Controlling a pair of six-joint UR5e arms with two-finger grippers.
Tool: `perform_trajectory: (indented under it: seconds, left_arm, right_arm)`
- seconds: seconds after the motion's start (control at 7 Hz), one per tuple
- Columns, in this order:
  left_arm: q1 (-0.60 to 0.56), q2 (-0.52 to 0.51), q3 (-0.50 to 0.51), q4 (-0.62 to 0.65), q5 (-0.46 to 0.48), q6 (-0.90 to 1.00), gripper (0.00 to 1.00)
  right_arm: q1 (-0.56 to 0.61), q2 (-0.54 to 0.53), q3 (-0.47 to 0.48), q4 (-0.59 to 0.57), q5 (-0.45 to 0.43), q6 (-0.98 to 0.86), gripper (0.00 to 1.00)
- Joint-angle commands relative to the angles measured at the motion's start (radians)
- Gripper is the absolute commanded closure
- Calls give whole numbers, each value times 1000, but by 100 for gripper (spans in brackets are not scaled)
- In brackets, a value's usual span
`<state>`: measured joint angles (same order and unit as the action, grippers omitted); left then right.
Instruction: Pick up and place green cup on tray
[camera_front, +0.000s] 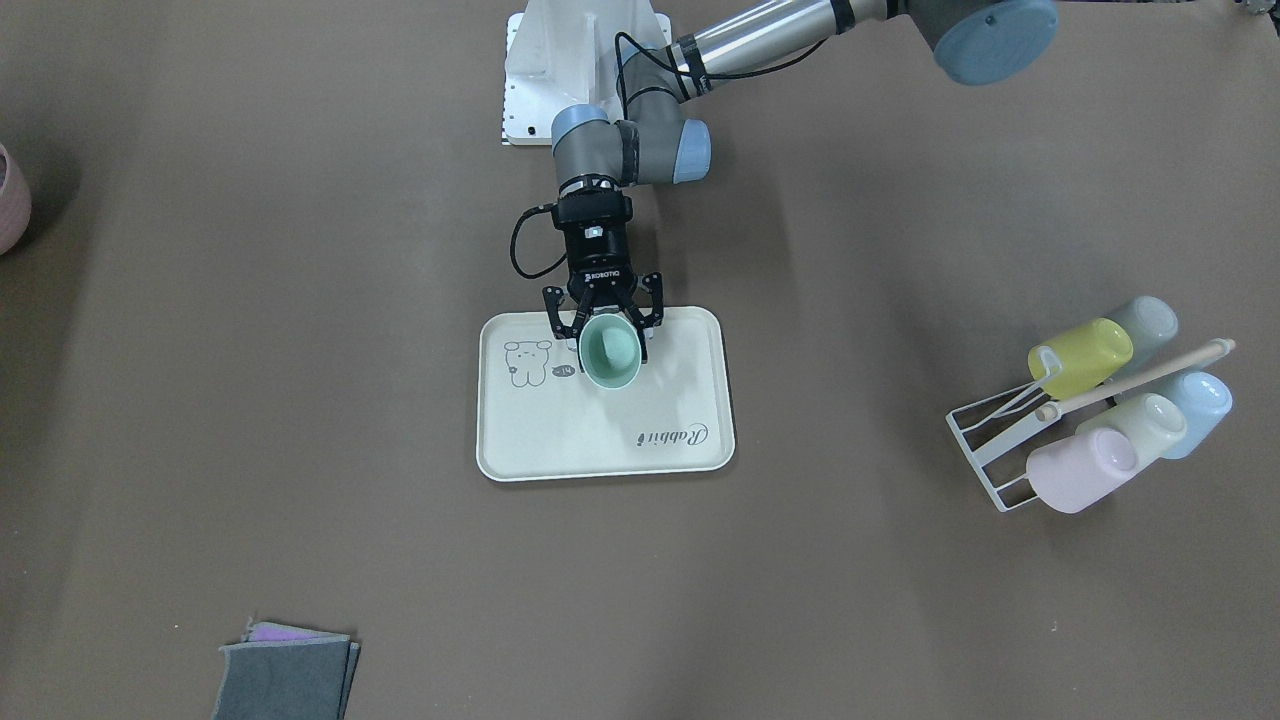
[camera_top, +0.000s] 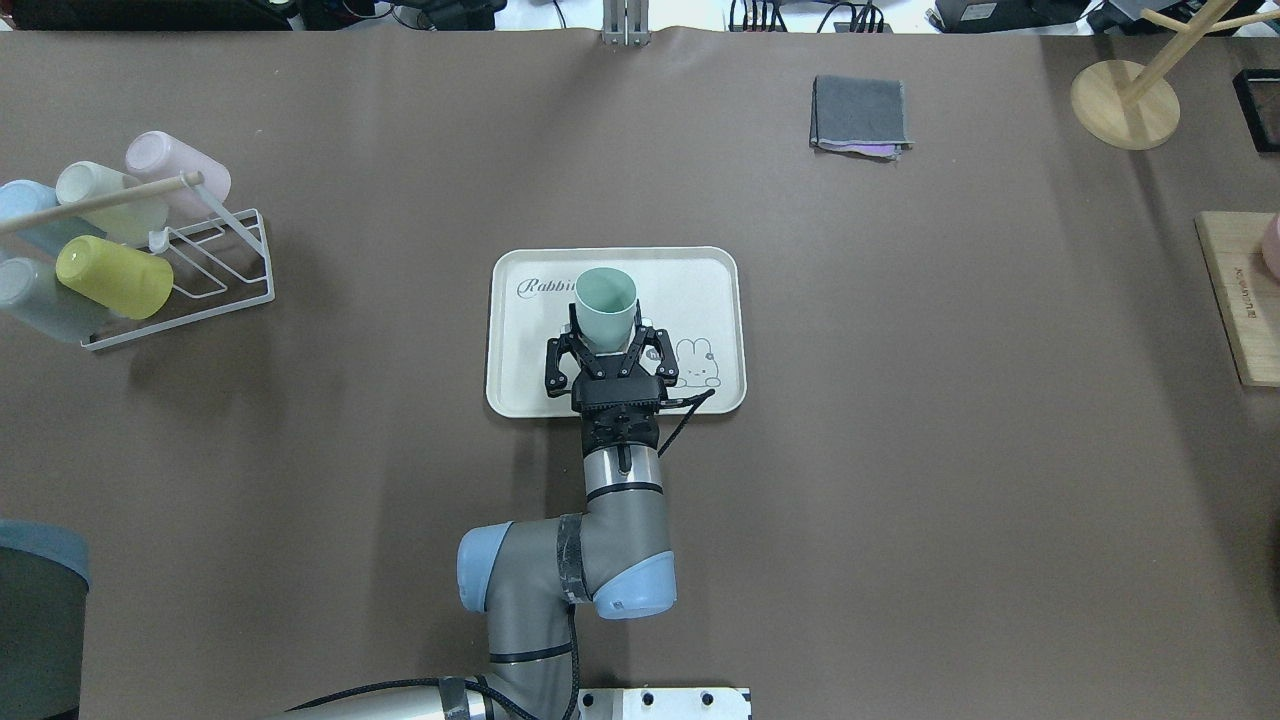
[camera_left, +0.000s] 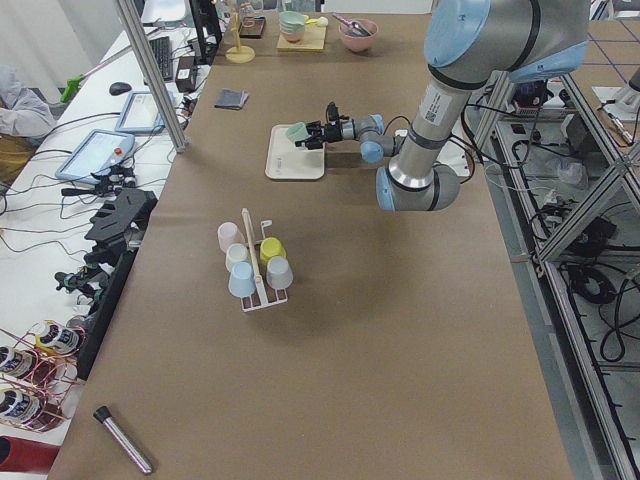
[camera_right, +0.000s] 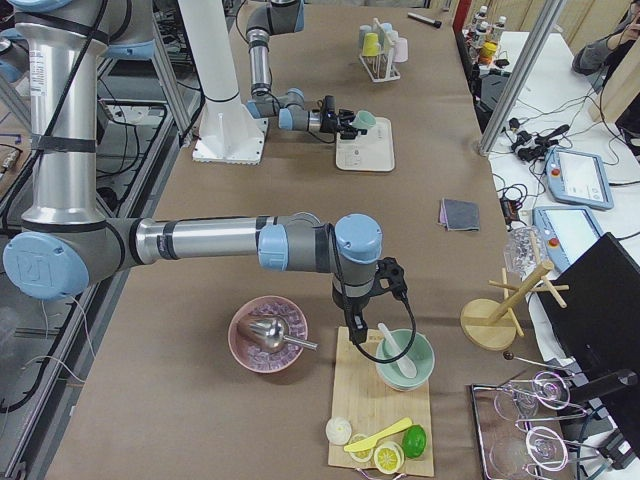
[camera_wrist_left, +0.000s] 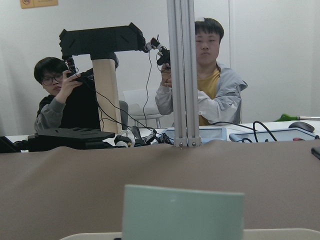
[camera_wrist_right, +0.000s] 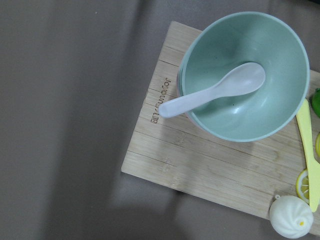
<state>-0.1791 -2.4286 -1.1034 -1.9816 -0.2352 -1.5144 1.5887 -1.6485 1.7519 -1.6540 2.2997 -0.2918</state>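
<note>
Overhead exterior | left claw (camera_top: 606, 337) part-closed, gripping green cup (camera_top: 605, 296) | over tray (camera_top: 705, 275)

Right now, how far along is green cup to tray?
Done: pickup. The left pincer is closed on the green cup, held upright. In hand: the cup sits over the tray, near its middle; the views don't settle whether its base touches. Left: lower it if needed, open the pincer, back the arm off.
</note>
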Motion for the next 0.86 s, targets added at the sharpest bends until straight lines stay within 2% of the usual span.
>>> perform_trajectory:
  seconds: [0.0, 0.71]
  left_arm:
    - [1, -1, 0, 21, -1, -23, 66]
    - [-17, -1, 8, 23, -73, -23, 63]
  right_arm:
    - [0, 4, 0, 0, 0, -1, 0]
    - [0, 3, -2, 0, 0, -1, 0]
